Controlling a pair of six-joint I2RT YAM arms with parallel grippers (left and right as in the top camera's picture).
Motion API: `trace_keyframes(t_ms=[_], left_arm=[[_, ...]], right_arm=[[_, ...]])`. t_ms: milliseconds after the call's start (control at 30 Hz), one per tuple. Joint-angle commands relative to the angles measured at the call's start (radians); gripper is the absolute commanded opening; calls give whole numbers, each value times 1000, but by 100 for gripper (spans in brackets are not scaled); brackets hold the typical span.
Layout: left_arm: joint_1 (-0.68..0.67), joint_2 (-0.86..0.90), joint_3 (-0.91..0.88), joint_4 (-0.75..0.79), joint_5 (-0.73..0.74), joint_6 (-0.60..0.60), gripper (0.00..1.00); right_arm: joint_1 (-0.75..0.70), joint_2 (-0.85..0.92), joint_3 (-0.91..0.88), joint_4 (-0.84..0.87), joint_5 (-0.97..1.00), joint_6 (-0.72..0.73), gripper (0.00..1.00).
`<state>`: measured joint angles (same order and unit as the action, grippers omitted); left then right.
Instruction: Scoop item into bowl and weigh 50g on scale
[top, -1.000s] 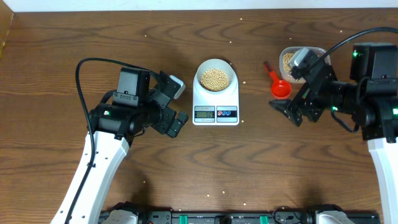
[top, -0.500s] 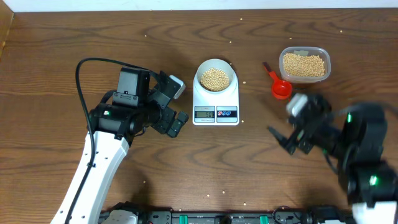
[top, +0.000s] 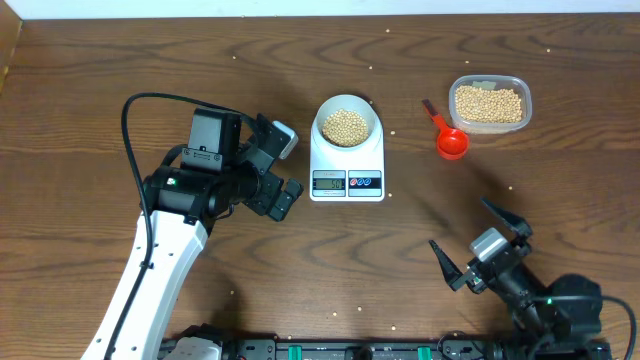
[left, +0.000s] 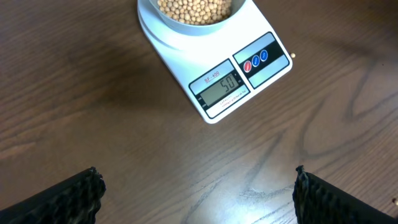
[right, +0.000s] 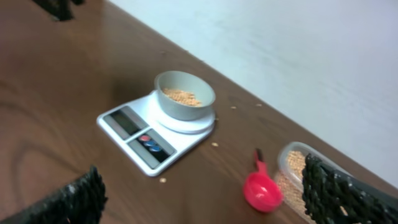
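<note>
The pale bowl (top: 346, 122) stands on the white scale (top: 347, 168), filled with tan beans (top: 345, 125). In the left wrist view the scale (left: 219, 73) shows "50" on its LCD (left: 222, 86), and the bowl's rim (left: 146, 7) is at the top edge. My left gripper (top: 284, 172) is open and empty, just left of the scale. My right gripper (top: 478, 243) is open and empty, low at the front right, far from the scale. The right wrist view shows the bowl (right: 184, 94) on the scale (right: 143, 135).
A clear plastic tub (top: 489, 103) of beans stands at the back right. A red scoop (top: 448, 139) lies empty beside it, also in the right wrist view (right: 262, 190). Several stray beans dot the table, one near the scale (top: 391, 133).
My right arm has pulled back from beside the tub and scoop to the front right edge of the table. The left arm, bowl and scale have not moved.
</note>
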<state>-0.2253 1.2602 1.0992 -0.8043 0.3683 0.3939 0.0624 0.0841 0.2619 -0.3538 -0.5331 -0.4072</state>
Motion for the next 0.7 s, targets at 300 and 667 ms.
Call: trace_keyframes(t_ms=[300, 667], left_arm=[[-3, -7, 19, -2, 13, 13, 99], [-3, -7, 19, -2, 13, 13, 99]], right_arm=[[3, -79, -244, 367, 398, 436, 99], [3, -79, -256, 277, 486, 467, 99]])
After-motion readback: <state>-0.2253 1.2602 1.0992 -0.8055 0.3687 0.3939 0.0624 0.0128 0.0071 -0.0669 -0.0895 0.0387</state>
